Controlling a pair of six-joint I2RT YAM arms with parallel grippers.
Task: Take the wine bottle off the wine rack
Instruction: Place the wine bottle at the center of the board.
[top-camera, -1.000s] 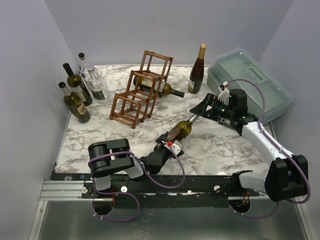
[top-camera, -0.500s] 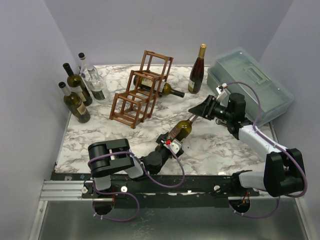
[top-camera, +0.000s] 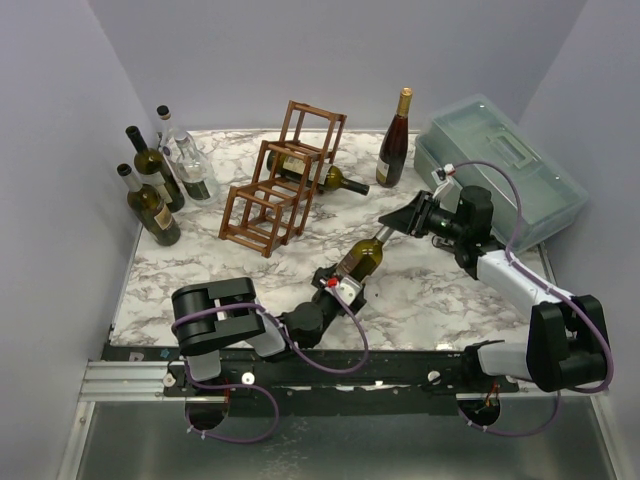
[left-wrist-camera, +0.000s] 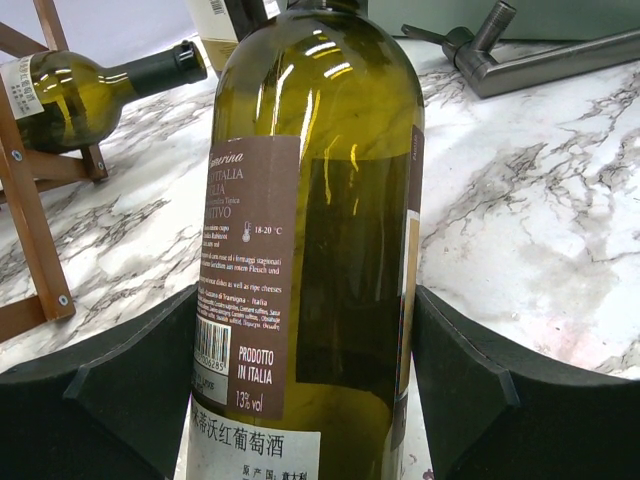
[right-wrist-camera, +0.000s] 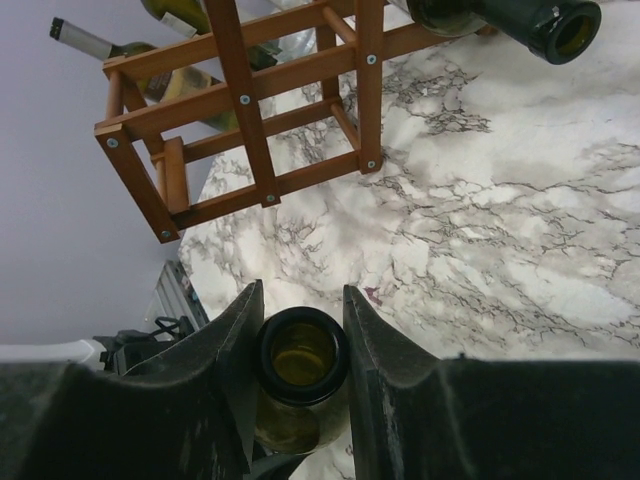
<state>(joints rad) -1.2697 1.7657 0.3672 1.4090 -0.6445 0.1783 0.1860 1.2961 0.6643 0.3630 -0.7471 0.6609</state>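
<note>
Two claws, one bottle.

Table (top-camera: 440, 300): marble top; everything else stands or lies on it.

Toolbox (top-camera: 500, 165): far right corner, plays no part.

Rack (top-camera: 270, 205): stepped frame, far centre-left. One racked bottle (top-camera: 325, 178) lies through a middle cell, its neck poking out to the right.

Spares: three bottles (top-camera: 155, 195) upright at far left, and a gold-capped bottle (top-camera: 397, 140) upright between rack and toolbox.

Bottle (top-camera: 362, 258): off the rack and well apart from it, near mid-table. It is tilted, base toward the arm bases and mouth up to the right. I cannot tell whether the base clears the marble.

Left claw (top-camera: 335, 285): jaws part-way spread, pads (left-wrist-camera: 130, 380) pressed on either side of the lower body, at the label.

Right claw (top-camera: 395, 225): jaws closed tight on the neck just under the lip. Its wrist view looks straight into the open mouth (no cork).

Handling, my judgement:
- Glass is stiff, smooth and breakable, and bare glass will slide in rubber pads.
- Green body looks see-through with no liquid line, so it is probably empty and moderate in weight.
- Best hold is low on the body over the paper label, which carries the weight.
- Neck grip is narrow and lets the bottle pivot. Use it to steer; the lip acts as a stop.
</note>
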